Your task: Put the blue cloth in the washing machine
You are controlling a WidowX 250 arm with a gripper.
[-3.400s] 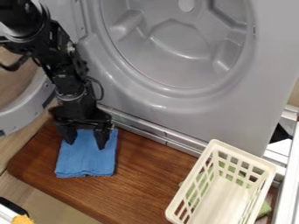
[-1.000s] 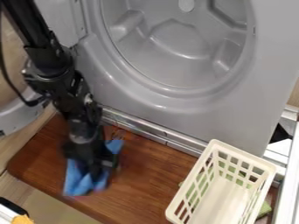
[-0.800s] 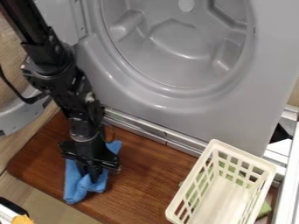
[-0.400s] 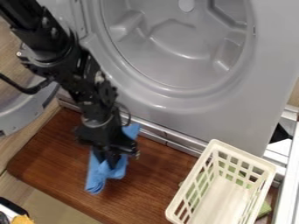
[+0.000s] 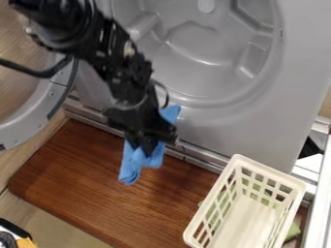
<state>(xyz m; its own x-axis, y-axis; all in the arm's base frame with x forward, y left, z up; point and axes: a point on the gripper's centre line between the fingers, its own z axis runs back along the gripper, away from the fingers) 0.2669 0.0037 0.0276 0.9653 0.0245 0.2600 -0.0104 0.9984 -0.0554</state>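
Blue cloth held outside the washing machine, loading not completed.
The blue cloth is found gathered and clamped in the gripper, hung above the wooden desk and in front of the machine's lower front. A bunched hold is judged suitable, since a limp fabric can be carried clear of the desk by it; loose ends are left hanging and could be caught on the rim of the opening. Further lift and a move into the drum are judged to be required. The round door is swung open to the left, so access is given. At near right, a cream slotted basket is noted; green fabric is seen through its slots and beside it, apparently beneath.
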